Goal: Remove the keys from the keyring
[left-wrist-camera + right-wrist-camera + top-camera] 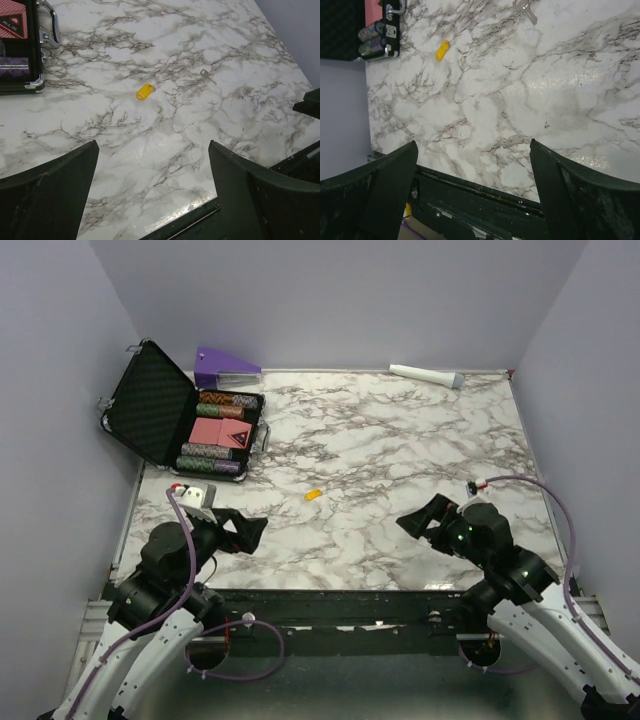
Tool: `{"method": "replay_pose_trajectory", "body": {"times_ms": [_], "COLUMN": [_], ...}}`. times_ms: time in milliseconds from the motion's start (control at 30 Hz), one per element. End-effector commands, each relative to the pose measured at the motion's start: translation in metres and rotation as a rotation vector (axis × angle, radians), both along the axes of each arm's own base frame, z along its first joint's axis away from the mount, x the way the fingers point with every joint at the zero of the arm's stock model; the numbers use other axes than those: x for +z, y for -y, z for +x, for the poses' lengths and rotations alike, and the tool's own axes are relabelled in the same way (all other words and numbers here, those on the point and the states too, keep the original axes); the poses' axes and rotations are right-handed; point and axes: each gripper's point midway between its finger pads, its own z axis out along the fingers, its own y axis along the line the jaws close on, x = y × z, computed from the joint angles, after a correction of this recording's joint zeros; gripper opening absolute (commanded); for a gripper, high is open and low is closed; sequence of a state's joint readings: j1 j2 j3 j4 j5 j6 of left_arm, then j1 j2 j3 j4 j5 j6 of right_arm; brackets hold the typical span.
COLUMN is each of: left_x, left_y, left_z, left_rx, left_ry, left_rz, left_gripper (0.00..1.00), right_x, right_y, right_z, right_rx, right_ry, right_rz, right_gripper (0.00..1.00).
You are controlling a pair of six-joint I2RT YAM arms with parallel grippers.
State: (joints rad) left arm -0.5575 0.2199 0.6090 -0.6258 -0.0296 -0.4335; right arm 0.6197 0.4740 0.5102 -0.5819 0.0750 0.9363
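Both claws are raised above the table at the near edge. Left claw [152, 150] has its jaws wide with nothing between them, and so does the right claw [472, 147].

The yellow key bunch [145, 91] lies flat on bare tabletop [400, 440], mid-field between the two claws and well apart from both. It reads as one flat yellow piece with a small ring at one end. It's too small to tell whether anything hangs on the ring. A lone grey key [207, 76] lies beyond it toward the right arm's side, not touching it. My guess is that one is already off.

Step in hand, as I read it, is the approach and first pinch:
- The parts are flat, thin and on hard marble, so come down steep and narrow the jaws before descent.
- Pinch the yellow body across its short side with the left claw and leave the ring end sticking out.
- The right claw then works the ring end.
- Risk: the piece skates away if one finger touches first, so centre on it before closing.

View differences:
- Only the wrist views resolve the ring end and the grey key. From the top the bunch is an orange fleck and I can't make the key out.
- The left wrist view also catches part of the right arm at its right edge.
- Only the top view gives the full far field: open black case [185, 420] of chips at far left, purple wedge [225, 365] behind it, and white cylinder [425, 373] at the far edge.
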Motion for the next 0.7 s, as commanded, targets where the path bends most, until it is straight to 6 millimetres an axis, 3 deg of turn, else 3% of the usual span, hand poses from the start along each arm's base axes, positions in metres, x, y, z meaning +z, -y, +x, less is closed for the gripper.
{"method": "replay_pose_trajectory", "body": {"times_ms": [0, 233, 667], "left_x": [0.011, 0.012, 0.009], "left_y": [-0.007, -0.007, -0.006], "left_z": [0.007, 0.007, 0.008], "left_rx": [0.044, 0.048, 0.043], "left_ry": [0.072, 0.071, 0.057], "left_rz": [-0.011, -0.010, -0.004], "left_gripper": [0.99, 0.99, 0.99], "right_x": [-0.010, -0.014, -0.009], "right_y": [0.018, 0.033, 0.054], "right_z": [-0.010, -0.029, -0.043], "right_rx": [-0.091, -0.128, -0.201], "right_ry": [-0.034, -0.059, -0.022], "right_rz": [0.016, 0.040, 0.092], "right_gripper": [1.00, 1.00, 1.00]}}
